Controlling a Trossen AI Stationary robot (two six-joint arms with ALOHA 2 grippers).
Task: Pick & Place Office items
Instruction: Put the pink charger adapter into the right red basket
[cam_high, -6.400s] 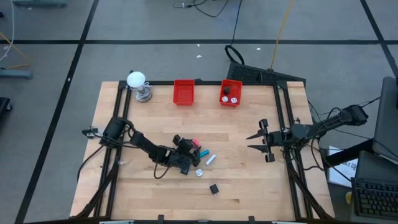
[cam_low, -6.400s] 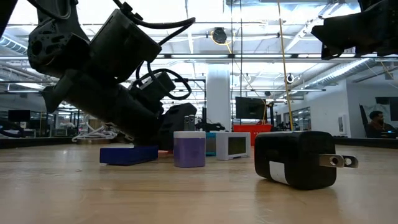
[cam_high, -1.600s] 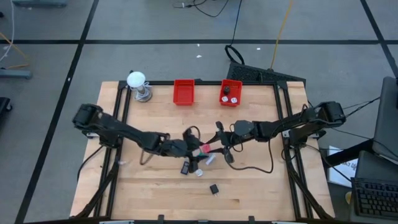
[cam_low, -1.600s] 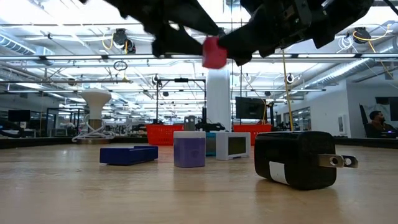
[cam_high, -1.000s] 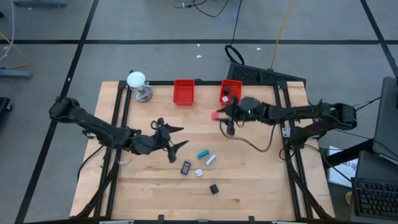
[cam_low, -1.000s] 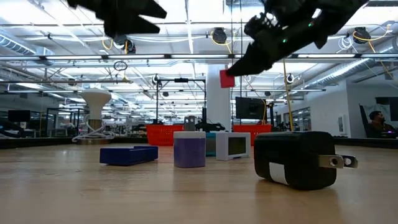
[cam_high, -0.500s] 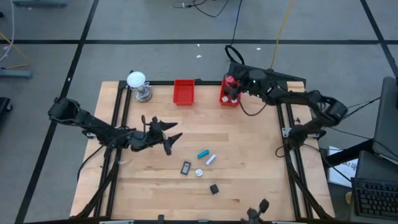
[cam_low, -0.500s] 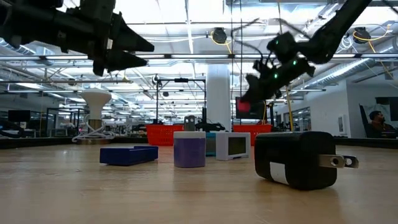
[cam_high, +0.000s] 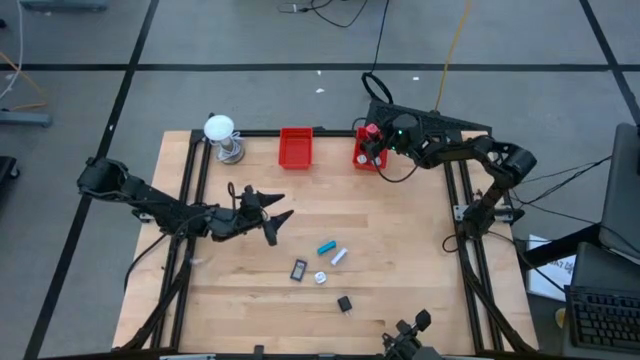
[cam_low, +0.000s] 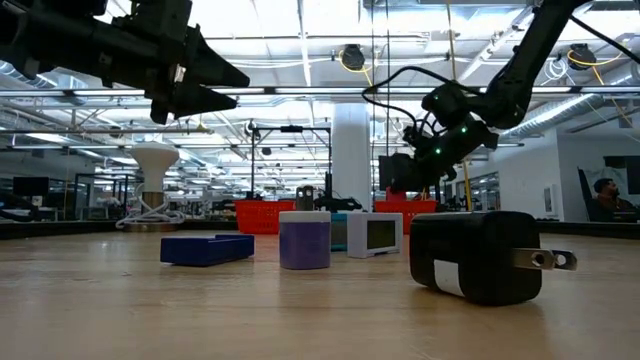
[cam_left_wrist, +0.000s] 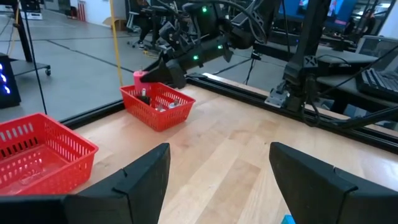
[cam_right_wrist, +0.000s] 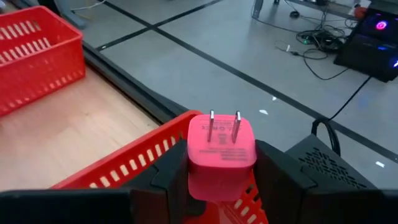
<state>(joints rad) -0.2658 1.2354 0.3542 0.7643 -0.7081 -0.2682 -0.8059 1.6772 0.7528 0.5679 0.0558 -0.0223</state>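
Observation:
My right gripper (cam_high: 371, 136) is shut on a pink plug cube (cam_right_wrist: 221, 148) and hovers over the right red bin (cam_high: 376, 162) at the table's far edge. My left gripper (cam_high: 268, 215) is open, raised above bare wood left of the table's middle. On the table rest a cyan piece (cam_high: 325, 246), a pale blue piece (cam_high: 339, 256), a dark flat rectangle (cam_high: 298, 269), a white round piece (cam_high: 320, 278) and a black cube (cam_high: 344, 303). In the low view the black cube (cam_low: 475, 255) shows metal prongs. My right gripper pinches the pink plug cube by two opposite side faces (cam_right_wrist: 194, 155), one finger (cam_right_wrist: 169, 169) on each side. Its two metal prongs (cam_right_wrist: 211, 127) point away from the wrist. The cube is lifted clear, above the right bin's rim (cam_right_wrist: 134, 163).
A second red bin (cam_high: 295, 147) stands left of the first. A white ball on a metal stand (cam_high: 220, 135) occupies the far left corner. Black frame rails run along the table's edges. Open wood lies between the bins and the small pieces.
My right gripper has carried the pink cube from above the table's middle toward the far edge and lowered it over the right red bin. My left gripper, open throughout, has risen well up and drawn back to the left.

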